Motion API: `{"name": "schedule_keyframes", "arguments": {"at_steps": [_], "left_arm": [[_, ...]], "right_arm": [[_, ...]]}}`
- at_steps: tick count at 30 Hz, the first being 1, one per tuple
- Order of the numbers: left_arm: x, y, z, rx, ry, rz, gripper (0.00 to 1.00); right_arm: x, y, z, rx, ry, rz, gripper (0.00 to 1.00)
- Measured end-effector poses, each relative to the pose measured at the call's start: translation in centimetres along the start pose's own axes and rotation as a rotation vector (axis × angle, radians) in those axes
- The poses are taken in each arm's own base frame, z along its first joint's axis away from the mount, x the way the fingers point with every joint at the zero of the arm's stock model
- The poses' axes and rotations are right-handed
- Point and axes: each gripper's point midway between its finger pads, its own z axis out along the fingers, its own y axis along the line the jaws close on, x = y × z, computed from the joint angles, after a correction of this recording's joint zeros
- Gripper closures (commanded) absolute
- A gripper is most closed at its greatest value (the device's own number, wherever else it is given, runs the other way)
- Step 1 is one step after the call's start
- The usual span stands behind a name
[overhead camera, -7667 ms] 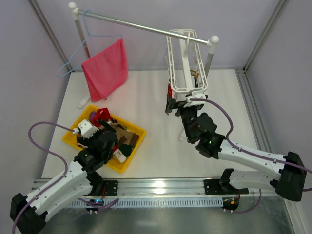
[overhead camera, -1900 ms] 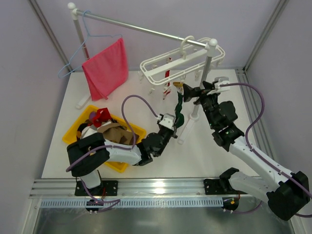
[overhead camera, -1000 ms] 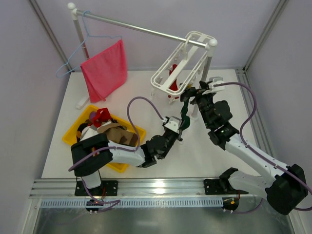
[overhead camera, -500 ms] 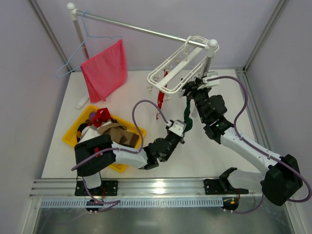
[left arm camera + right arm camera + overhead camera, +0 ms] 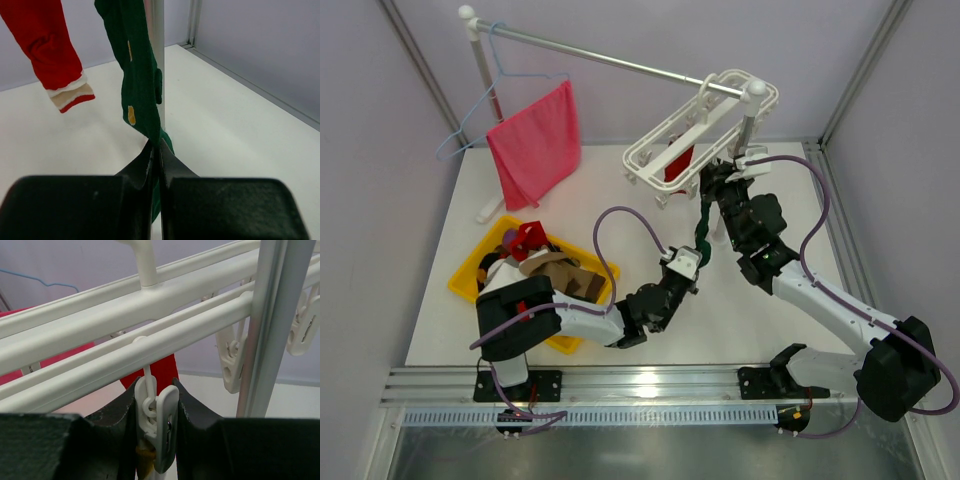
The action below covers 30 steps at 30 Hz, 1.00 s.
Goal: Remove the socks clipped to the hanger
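Hanging from the hanger (image 5: 125,300), the green sock (image 5: 135,65) was pinched low down by the closed left jaws; a clip (image 5: 160,425) was squeezed between the right jaws.

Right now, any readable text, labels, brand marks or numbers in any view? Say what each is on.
None: no readable text in any of the three views.
On the dark green sock: yellow spots only, a pattern, not letters.
On the white hanger and its clip: plain plastic, no brand or number visible.
In the yellow bin: contents too small to tell whether any tag carries print.
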Motion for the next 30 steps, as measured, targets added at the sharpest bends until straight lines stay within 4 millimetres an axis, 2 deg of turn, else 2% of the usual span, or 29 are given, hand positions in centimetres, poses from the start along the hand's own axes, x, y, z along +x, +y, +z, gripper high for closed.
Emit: {"name": "schedule_keyframes", "arguments": {"at_steps": [1,2,5,9,14,21,30], "left_arm": [[0.0,0.0,0.0,-0.003,0.0,0.0,1.0],[0.0,0.1,0.0,-0.005,0.0,0.0,1.0],[-0.1,0.1,0.1,-0.009,-0.002,-0.002,1.0],[-0.1,0.1,0.1,-0.013,-0.002,-0.003,1.0],[-0.1,0.1,0.1,-0.013,-0.003,-0.004,1.0],[0.3,0.1,0.1,-0.013,0.003,0.001,1.0],[0.3,0.1,0.2,-0.014,0.002,0.001,1.0]], "right_arm": [[0.0,0.0,0.0,0.0,0.0,0.0,0.68],[0.0,0.0,0.0,0.0,0.0,0.0,0.32],[-0.1,-0.1,0.0,0.007,-0.001,0.002,0.2],[-0.7,-0.4,-0.2,0.021,-0.016,0.006,0.16],[-2.2,-1.0,-0.6,0.045,-0.059,0.013,0.16],[-2.6,-0.8,-0.8,0.078,-0.08,-0.036,0.18],[-0.7,0.7,-0.8,0.123,-0.054,-0.156,0.24]]}}
